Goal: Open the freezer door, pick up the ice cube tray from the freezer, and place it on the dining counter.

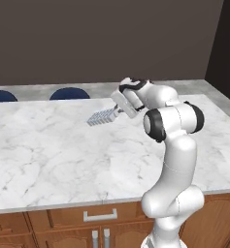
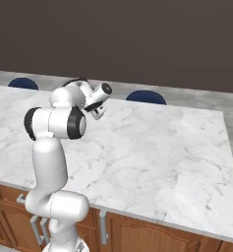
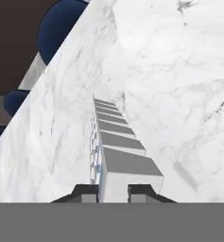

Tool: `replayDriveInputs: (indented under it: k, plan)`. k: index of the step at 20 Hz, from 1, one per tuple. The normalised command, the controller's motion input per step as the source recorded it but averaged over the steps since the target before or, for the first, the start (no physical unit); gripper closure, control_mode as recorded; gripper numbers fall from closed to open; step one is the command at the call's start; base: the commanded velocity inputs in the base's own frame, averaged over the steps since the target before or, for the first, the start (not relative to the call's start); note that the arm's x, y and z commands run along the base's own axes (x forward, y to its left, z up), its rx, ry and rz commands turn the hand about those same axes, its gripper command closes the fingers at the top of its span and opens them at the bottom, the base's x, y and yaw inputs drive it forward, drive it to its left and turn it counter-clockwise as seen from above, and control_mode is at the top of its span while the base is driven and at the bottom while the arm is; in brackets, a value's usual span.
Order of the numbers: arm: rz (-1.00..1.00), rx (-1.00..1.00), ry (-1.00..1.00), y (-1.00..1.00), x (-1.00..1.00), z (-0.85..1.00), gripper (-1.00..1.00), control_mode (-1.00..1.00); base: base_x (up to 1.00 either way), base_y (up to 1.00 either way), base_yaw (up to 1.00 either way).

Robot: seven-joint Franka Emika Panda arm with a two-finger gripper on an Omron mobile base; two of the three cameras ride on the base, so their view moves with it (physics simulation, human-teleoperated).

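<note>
— Closest to the cameras, what?

— Brown wooden cabinets [image 1: 63, 220] with pale handles, under the front edge of the dining counter [image 1: 48, 155] — white marble, grey-veined. White arm [image 1: 172, 160] rising in front of that edge, bent forward over the top.

— Beyond the arm?

— Gripper [image 1: 120, 111] reaching out over the marble, toward the middle of the counter. Fingertips [image 3: 85, 193] pinching the near end of the ice cube tray [image 1: 101, 117] — seen from the hand, one tip on each side of a thin wall of the tray [image 3: 118, 151]. Tray pale, turned on edge, rows of square compartments running away from the hand. Held low over the counter; touching the marble or not, cannot tell.

— And farthest back?

— Bare marble stretching to the far edge. Past it, dark blue rounded chair backs [image 1: 70, 93], a grey floor strip, then a dark brown wall [image 1: 102, 38].
</note>
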Motion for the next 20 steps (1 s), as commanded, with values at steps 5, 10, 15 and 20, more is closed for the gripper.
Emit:
replayDriveInputs:
  k: [5,10,15,20]
  plan:
    - [0.00,0.00,-0.01,0.00,0.00,-0.24,1.00,-1.00,0.00,0.00,0.00]
    - [0.01,0.00,0.01,0.00,0.00,-0.16,1.00,-1.00,0.00,0.00,0.00]
    - [0.00,0.00,0.05,0.00,0.00,-0.16,1.00,-1.00,0.00,0.00,0.00]
    - [0.00,0.00,0.09,0.00,0.00,-0.13,1.00,-1.00,0.00,0.00,0.00]
